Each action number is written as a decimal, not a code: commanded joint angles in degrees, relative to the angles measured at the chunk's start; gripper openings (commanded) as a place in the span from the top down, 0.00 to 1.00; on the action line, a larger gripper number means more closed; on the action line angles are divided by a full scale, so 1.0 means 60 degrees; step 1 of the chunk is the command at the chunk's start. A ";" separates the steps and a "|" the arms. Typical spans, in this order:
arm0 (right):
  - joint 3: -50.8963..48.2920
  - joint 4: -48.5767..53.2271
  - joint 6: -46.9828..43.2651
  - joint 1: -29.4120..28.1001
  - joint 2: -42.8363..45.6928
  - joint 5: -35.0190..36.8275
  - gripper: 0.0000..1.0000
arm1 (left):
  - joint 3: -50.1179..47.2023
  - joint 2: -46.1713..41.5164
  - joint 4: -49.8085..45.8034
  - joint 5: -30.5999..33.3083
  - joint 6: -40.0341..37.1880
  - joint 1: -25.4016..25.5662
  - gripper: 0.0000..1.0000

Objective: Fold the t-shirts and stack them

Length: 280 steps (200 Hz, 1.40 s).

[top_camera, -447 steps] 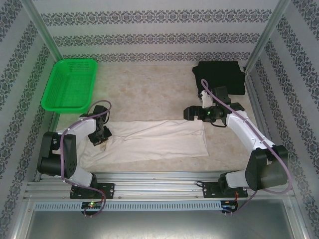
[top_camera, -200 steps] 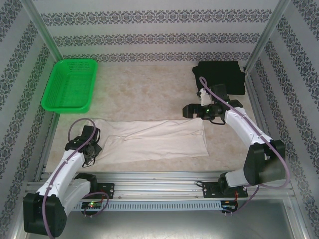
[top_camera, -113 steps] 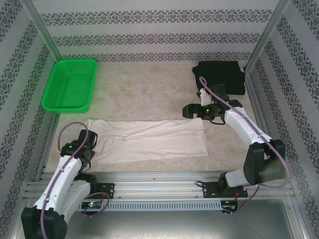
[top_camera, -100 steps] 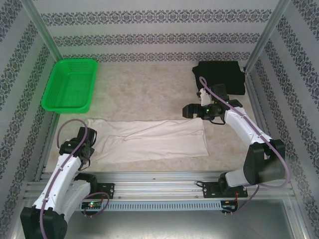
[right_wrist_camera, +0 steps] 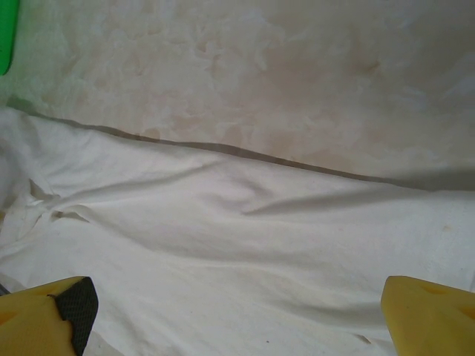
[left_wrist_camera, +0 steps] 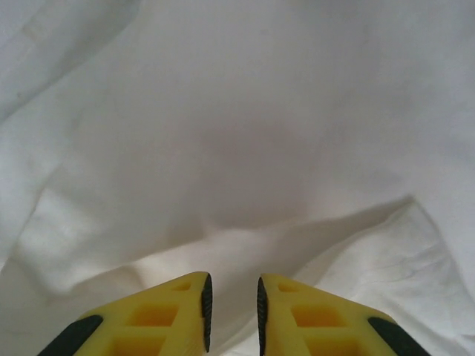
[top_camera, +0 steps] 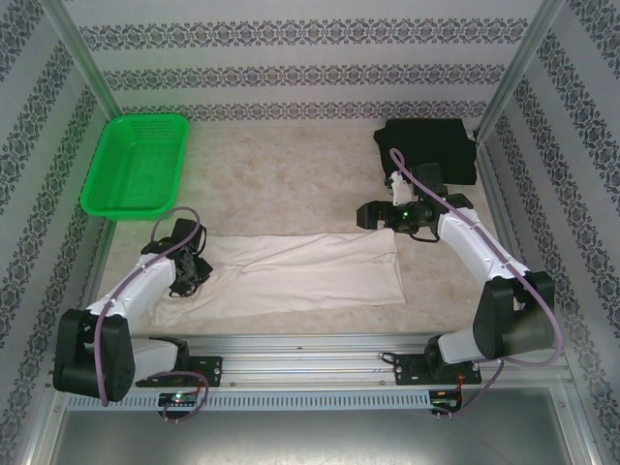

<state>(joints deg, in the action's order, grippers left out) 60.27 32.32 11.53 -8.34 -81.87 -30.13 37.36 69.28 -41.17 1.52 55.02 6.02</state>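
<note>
White t-shirt [top_camera: 300, 276]: lying folded into a long strip across the near part of the table [top_camera: 291, 184], creased along its length.
Left gripper [top_camera: 192, 274]: sitting on the strip's left end and covering it; in the wrist view [left_wrist_camera: 234, 297] its fingers [left_wrist_camera: 194, 311] are pressing nearly together, with cloth tenting up into the slim gap.
Right gripper [top_camera: 366, 215]: hovering at the strip's far right corner, jaws spread wide [right_wrist_camera: 237, 304], the finger bodies running off the frame's lower corners.
Black t-shirt [top_camera: 431, 147]: resting folded at the far right, with the right arm's cable crossing its near edge.
Green mesh basket [top_camera: 136, 163]: sitting far left, close behind the white shirt's left end and well apart from the black one.
</note>
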 commanded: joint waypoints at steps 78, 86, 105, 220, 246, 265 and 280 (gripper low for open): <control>0.0387 0.0082 -0.0307 0.0219 -0.0044 -0.0277 0.02 | -0.1054 -0.1966 -0.1942 0.0768 0.0450 -0.0114 0.78; 0.0384 0.0078 -0.0297 0.0218 -0.0046 -0.0281 0.02 | -0.0878 -0.2126 -0.1979 0.0911 0.0433 -0.0113 0.76; 0.0391 0.0090 -0.0303 0.0231 -0.0040 -0.0241 0.02 | -0.0214 -0.1939 -0.1699 0.0945 0.0108 -0.0111 0.69; 0.0015 0.0137 -0.0323 0.0211 0.0570 -0.0391 0.02 | 0.1439 0.2134 0.2254 -0.2315 -0.1766 -0.0118 0.57; 0.0009 0.0211 -0.0355 0.0192 0.0719 -0.0505 0.02 | 0.1448 0.2128 0.1862 -0.1809 -0.1852 -0.0113 0.59; 0.0048 0.0224 -0.0303 0.0155 0.0818 -0.0798 0.02 | 0.1506 0.1951 0.1696 -0.1614 -0.1930 -0.0110 0.59; 0.0114 0.0273 -0.0353 -0.0038 0.0909 -0.1160 0.02 | 0.1592 0.1966 0.1470 -0.1559 -0.2057 -0.0125 0.60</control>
<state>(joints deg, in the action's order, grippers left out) 61.10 32.64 10.50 -7.64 -78.35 -32.82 45.36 82.21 -29.98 -9.67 45.15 5.89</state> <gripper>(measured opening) 0.982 0.404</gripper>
